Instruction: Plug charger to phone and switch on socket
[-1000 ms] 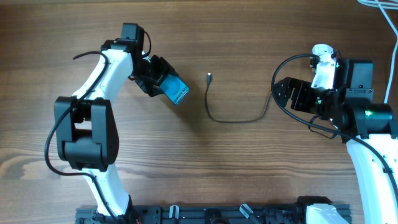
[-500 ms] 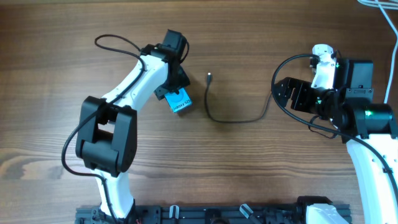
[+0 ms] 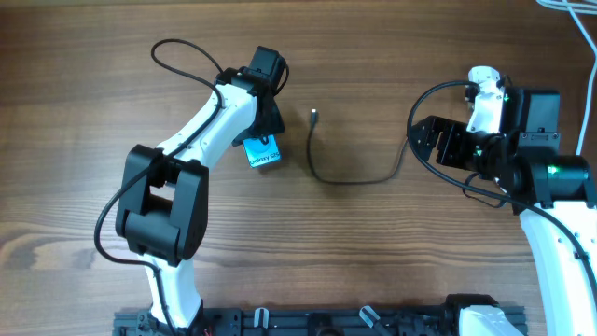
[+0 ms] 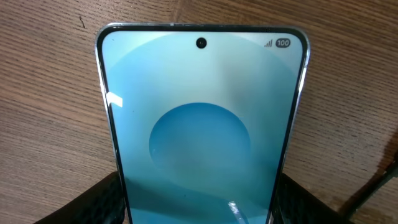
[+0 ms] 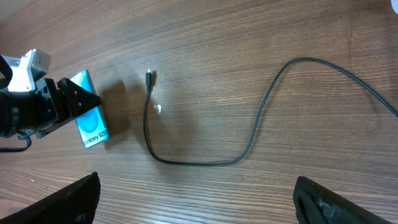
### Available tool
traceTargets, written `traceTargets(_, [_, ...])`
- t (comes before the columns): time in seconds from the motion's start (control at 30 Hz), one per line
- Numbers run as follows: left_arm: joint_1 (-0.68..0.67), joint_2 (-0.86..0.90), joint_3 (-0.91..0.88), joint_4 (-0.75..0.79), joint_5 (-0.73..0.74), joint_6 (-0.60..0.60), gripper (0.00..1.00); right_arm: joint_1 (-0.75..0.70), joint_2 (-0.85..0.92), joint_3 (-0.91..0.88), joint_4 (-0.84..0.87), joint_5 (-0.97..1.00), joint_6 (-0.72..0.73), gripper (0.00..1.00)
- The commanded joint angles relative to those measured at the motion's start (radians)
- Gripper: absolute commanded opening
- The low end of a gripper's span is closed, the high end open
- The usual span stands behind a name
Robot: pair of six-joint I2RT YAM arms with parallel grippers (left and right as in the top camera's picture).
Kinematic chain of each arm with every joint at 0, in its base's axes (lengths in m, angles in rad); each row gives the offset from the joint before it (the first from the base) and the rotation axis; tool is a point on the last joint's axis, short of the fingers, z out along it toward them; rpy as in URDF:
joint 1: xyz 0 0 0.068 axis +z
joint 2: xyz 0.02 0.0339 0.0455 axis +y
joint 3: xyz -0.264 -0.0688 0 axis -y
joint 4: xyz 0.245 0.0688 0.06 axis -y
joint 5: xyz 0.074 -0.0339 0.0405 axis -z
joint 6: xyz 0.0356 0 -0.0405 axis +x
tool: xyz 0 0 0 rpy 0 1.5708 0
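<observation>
The phone [image 3: 264, 154] is gripped in your left hand [image 3: 258, 140], toward the far edge of the table [image 3: 373, 266]. The charger [image 3: 354, 181] lies near it. Your right hand [image 3: 427, 140] is spread wide, holding nothing.

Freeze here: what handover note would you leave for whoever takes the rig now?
Left gripper shut on the phone, screen lit, just left of the tip of the charger.
Right gripper open, empty, beside the socket.
Charger lies loose on the table, not in the phone.
Done: phone grasped.
Left: plug charger in, switch socket on.
</observation>
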Motion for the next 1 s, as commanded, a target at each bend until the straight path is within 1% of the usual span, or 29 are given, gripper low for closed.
traceTargets(0.0, [-0.003,-0.035,-0.006,-0.002,-0.021,0.024,0.49,0.006,0.008,0.023,0.004,0.003,0.007,1.0])
traceTargets(0.1, [-0.003,-0.035,-0.006,-0.008,-0.021,0.025,0.49,0.006,0.008,0.023,0.005,0.003,0.008,1.0])
traceTargets(0.3, [-0.003,-0.035,-0.006,-0.016,-0.014,0.076,0.48,0.006,0.008,0.023,0.007,0.003,0.008,1.0])
traceTargets(0.97, [-0.003,-0.035,-0.006,-0.027,-0.014,0.076,0.48,0.006,0.008,0.023,0.006,0.003,0.0,1.0])
